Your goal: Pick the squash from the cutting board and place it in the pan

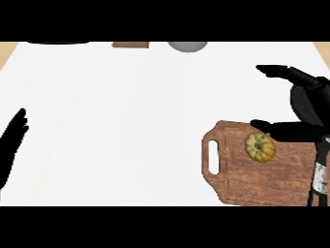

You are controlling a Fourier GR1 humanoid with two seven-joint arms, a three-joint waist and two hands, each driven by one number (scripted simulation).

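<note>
Right hand (307, 109) spread apart over squash (260, 146), no grasp yet.
Risk: the round squash could roll across the cutting board (267, 179) if the thumb nudges it.

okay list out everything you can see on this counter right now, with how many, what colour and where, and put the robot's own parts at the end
Counter: one, white, fills most of the view.
Cutting board: one, brown wood with a handle slot on its left end, lower right of the counter.
Squash: one, yellow and ribbed, lying on the upper part of the cutting board.
Dark object: one, black, far edge at upper left, mostly cut off; cannot tell what it is.
Brown object: one, far edge, centre-left, mostly cut off.
Grey round object: one, far edge, near centre, partly cut off.
Left hand: one, black, open, resting at the left edge, fingers up.
Right hand: one, black, open, above the cutting board, thumb beside the squash.
</note>
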